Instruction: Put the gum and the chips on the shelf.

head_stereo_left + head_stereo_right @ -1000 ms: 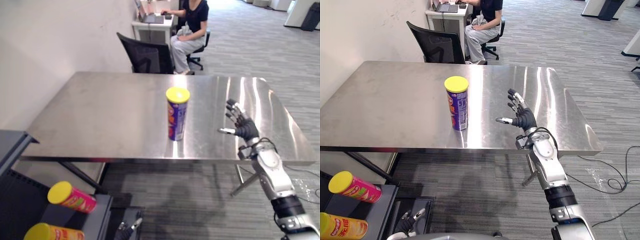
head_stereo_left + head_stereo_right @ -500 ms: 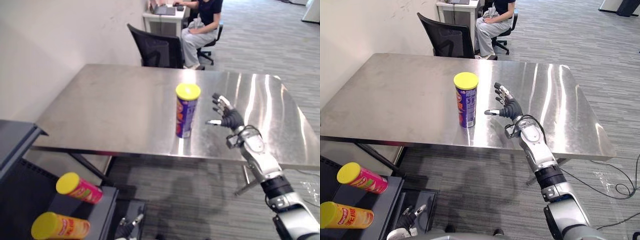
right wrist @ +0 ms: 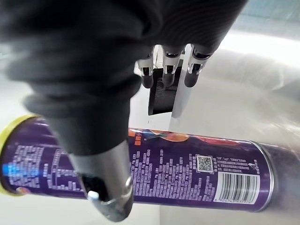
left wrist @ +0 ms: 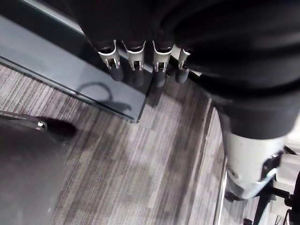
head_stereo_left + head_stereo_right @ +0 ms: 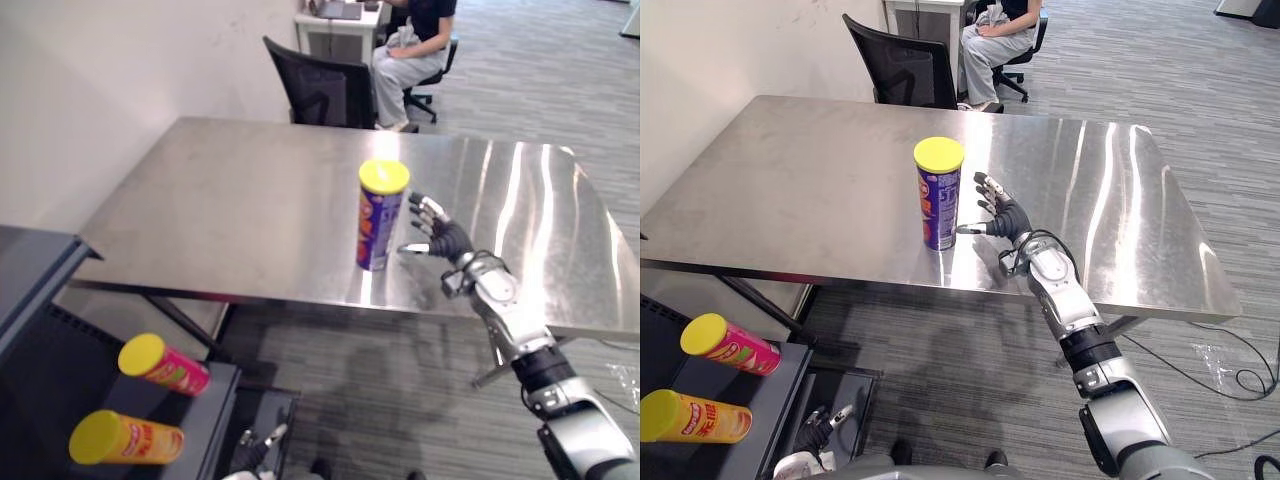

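A purple chips can (image 5: 380, 217) with a yellow lid stands upright near the front of the steel table (image 5: 230, 210). My right hand (image 5: 440, 236) is open just to its right, thumb almost at the can, fingers spread. The right wrist view has the can (image 3: 197, 168) close past the open hand (image 3: 164, 70). Two more chips cans stand on the dark shelf (image 5: 195, 425) at lower left: a pink one (image 5: 162, 364) and an orange one (image 5: 125, 439), both with yellow lids. My left hand (image 5: 262, 447) hangs low by the floor, fingers straight (image 4: 136, 63).
A black office chair (image 5: 325, 92) stands behind the table's far edge. A person (image 5: 415, 50) sits at a small desk further back. A white wall runs along the left. Grey carpet lies around the table.
My right hand has moved left across the table, from well apart to right beside the purple can. The camera has also shifted.
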Robot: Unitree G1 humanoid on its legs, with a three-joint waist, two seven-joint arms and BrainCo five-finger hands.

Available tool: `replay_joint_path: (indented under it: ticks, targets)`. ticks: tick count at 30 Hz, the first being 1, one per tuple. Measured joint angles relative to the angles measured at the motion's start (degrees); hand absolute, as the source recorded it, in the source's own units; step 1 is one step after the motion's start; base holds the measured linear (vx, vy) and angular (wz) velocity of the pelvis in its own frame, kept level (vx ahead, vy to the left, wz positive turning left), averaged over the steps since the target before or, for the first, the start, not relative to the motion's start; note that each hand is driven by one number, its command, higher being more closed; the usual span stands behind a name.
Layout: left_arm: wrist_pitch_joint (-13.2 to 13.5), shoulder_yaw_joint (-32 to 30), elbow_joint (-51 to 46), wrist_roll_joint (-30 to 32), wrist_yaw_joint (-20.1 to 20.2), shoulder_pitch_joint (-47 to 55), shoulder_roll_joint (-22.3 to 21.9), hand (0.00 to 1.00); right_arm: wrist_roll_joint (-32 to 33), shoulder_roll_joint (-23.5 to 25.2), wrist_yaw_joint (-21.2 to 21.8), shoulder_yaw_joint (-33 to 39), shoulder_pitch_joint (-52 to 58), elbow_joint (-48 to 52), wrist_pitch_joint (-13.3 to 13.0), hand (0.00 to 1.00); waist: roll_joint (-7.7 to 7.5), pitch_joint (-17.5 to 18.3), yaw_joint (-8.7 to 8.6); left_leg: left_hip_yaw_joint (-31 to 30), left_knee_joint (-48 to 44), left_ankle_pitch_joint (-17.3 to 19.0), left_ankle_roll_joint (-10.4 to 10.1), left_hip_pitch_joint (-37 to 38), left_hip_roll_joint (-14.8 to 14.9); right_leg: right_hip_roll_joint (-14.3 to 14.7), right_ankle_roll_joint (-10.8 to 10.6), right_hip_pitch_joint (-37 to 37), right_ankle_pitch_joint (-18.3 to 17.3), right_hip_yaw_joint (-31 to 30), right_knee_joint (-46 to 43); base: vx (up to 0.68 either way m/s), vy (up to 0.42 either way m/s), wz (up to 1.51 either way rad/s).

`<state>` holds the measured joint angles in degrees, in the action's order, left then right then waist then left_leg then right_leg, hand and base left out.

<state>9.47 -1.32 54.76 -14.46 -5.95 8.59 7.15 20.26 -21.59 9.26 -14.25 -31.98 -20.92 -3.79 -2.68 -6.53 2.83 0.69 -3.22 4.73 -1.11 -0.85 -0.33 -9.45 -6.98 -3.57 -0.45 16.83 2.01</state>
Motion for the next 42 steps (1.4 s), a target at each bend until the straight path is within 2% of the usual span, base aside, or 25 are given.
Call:
replay_joint_path:
  ticks: [14, 15, 17, 21, 34, 40, 42]
  targets:
    - [-0.1, -0.1, -0.4, 0.0, 0.0, 0.6, 0.9, 0.0, -0.1, 0.2, -0.4, -1.8, -7.1, -4.8, -0.1, 0.0, 0.53, -2.6, 3.02, -3.5, -1.0, -0.4, 0.2, -1.1, -0.7, -0.3, 0.0, -1.1, 0.0, 3.4, -0.1, 0.0, 0.01, 0.13]
    - [-0.2, -0.1, 0.1, 0.0, -0.1, 1.2, 1.1, 0.0, -0.1, 0.2, -0.5, -1.8, -7.3, -4.8, -0.1, 1.0, 0.61, -2.9, 3.12, -3.9, -1.0, -0.5, 0.3, -1.1, -0.9, -0.4, 0.0, -1.4, 0.0, 3.7, 0.0, -0.01, 0.023, 0.14]
    - [-0.2, 0.0, 0.1, 0.0, -0.1, 2.5, 1.2, 0.0, -0.1, 0.2, -0.7, -1.8, -7.3, -4.9, -0.1, 1.0, 0.61, -2.9, 3.32, -4.6, -1.0, -0.6, 0.3, -1.1, -1.0, -0.5, 0.0, -1.7, 0.0, 4.5, -0.1, 0.0, 0.017, 0.17]
    - [-0.2, 0.3, 0.1, 0.7, -0.1, 3.8, 1.3, 0.0, -0.2, 0.2, -0.6, -2.0, -7.5, -5.0, -0.2, 1.0, 0.57, -2.9, 5.26, -4.7, -1.0, -0.7, 0.3, -1.1, -1.1, -0.5, 0.0, -1.7, 0.0, 4.7, -0.1, 0.0, 0.005, 0.02]
    - [-0.1, 0.3, 0.0, 1.9, -0.2, 4.9, 1.5, 0.0, -1.8, 2.0, -1.0, -2.9, -9.2, -7.0, -0.2, 1.0, 0.28, -3.7, 5.31, -5.6, -1.0, -1.5, 0.0, -1.9, -1.2, -0.6, 0.0, -1.2, 0.0, 4.8, -0.1, -0.01, 0.011, 0.03]
    - [-0.1, 0.3, -0.1, 2.3, -0.5, 5.1, 1.5, 0.0, -1.7, 1.7, -3.0, -2.3, -9.1, -5.5, -0.2, 1.0, 0.27, -3.7, 5.08, -4.4, -0.9, -1.5, 0.0, -1.9, -0.9, -0.5, -0.1, -0.3, 0.0, 3.3, -0.3, 0.01, 0.02, -0.12]
    - [-0.1, 0.3, -0.1, 2.3, -0.5, 5.1, 1.5, 0.0, -1.4, 1.1, -4.8, -1.2, -8.6, -1.7, -0.3, 1.0, 0.27, -3.7, 5.0, -4.2, -0.9, -1.5, 0.0, -2.0, -0.9, -0.5, -0.1, 0.0, 0.0, 2.8, -0.4, 0.01, 0.017, -0.09]
